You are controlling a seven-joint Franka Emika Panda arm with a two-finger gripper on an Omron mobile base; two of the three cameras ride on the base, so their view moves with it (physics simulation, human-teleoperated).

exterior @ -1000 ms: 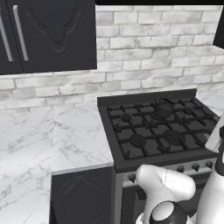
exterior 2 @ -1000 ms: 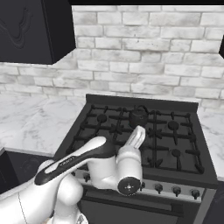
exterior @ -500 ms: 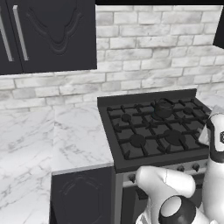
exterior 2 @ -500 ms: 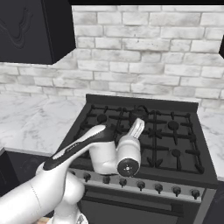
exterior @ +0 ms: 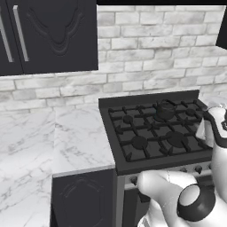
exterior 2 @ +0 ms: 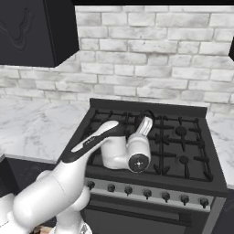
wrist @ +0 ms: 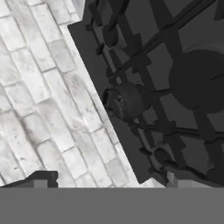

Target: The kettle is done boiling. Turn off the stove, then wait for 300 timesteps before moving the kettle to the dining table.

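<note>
Brick wall and marble worktop (exterior: pixel 75 142) frame the stove (exterior: pixel 155 133) in the left base view; the kettle (exterior: pixel 165 110) sits on a rear burner, not yet moved. From the right base view, the knobs (exterior 2: pixel 147 193) lie below and behind the raised arm; whether the flame is off is unclear. Through the hand view, the hand (wrist: pixel 105 180) is spread wide and empty, the kettle well ahead of its fingertips.
</note>
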